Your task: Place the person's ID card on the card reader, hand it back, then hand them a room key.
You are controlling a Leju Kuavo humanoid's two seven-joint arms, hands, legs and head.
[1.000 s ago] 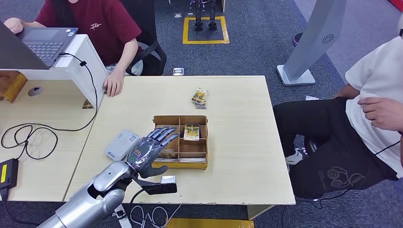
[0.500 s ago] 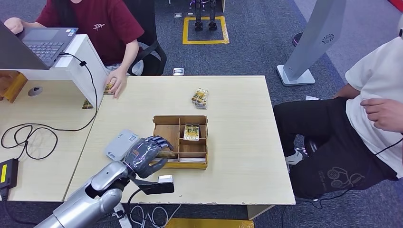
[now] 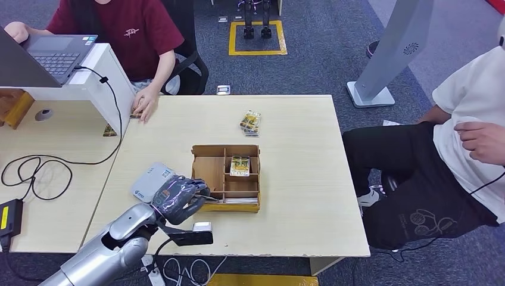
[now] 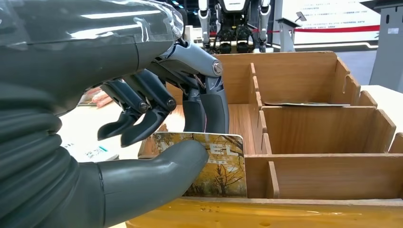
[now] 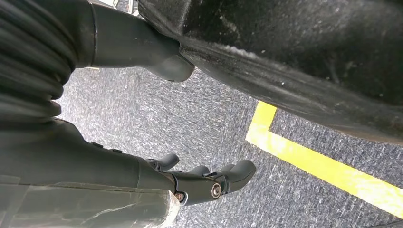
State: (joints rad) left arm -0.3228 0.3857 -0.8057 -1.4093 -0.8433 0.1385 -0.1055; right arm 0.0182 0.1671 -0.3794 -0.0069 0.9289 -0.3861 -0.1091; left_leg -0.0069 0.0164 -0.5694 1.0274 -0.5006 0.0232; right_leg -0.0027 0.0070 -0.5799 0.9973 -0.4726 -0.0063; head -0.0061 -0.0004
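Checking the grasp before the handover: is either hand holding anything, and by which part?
The left hand pinches a room key card by one end, thumb against fingers, at the wooden organizer. The right hand holds nothing.

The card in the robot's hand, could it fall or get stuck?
It might. The left hand pinches the card between thumb and fingers near one edge, so it could slip as it lifts. The card still stands in a compartment of the wooden box, close to a divider, and might catch on it. The light box could also be dragged toward the card reader.
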